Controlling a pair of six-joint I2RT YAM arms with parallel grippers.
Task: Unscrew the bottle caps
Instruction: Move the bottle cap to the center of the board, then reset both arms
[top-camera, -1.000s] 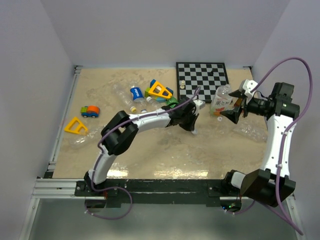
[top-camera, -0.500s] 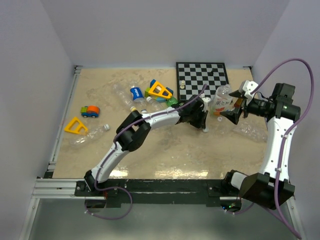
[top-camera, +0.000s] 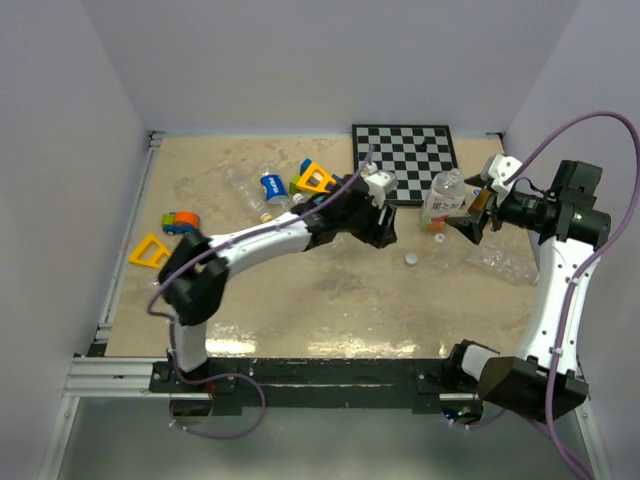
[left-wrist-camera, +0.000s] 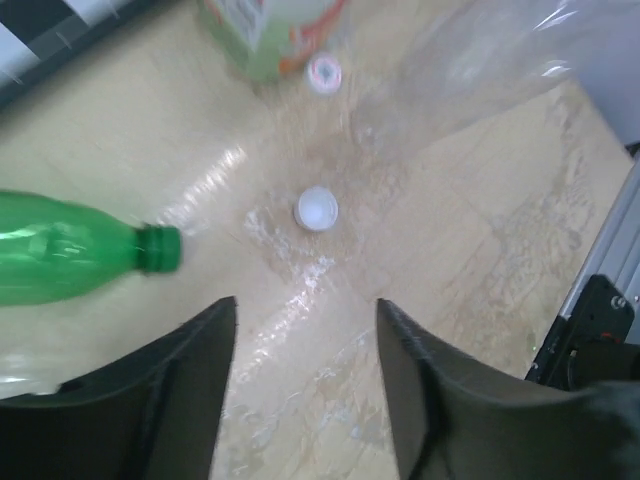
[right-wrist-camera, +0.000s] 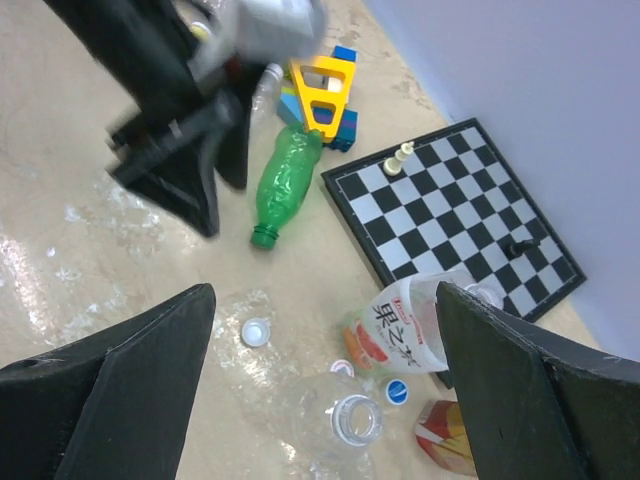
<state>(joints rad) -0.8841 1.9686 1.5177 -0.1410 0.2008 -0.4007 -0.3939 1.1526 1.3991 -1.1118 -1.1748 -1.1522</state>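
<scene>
A loose white bottle cap (top-camera: 411, 259) (left-wrist-camera: 317, 208) (right-wrist-camera: 256, 332) lies open side up on the table. My left gripper (top-camera: 379, 226) (left-wrist-camera: 305, 305) hovers behind and left of it, open with nothing between its fingers. Below it lies a capped green bottle (left-wrist-camera: 70, 262) (right-wrist-camera: 285, 185). My right gripper (top-camera: 466, 221) (right-wrist-camera: 322, 290) stands wide open and empty beside a labelled bottle (top-camera: 440, 200) (right-wrist-camera: 410, 325). A red-and-white cap (left-wrist-camera: 323, 72) (right-wrist-camera: 343, 368) and a blue cap (right-wrist-camera: 397, 391) lie by that bottle. A clear capless bottle (right-wrist-camera: 355, 418) lies under the right gripper.
A chessboard (top-camera: 405, 160) with small pieces lies at the back. Left of it are a blue-labelled bottle (top-camera: 272, 190), yellow toys (top-camera: 318, 180) and a toy car (top-camera: 181, 222). Crushed clear plastic (top-camera: 500, 262) lies at the right. An orange carton (right-wrist-camera: 445, 440) sits near the labelled bottle.
My left gripper has opened, leaving the white cap on the table, and has drawn back up. The right arm has barely moved.
</scene>
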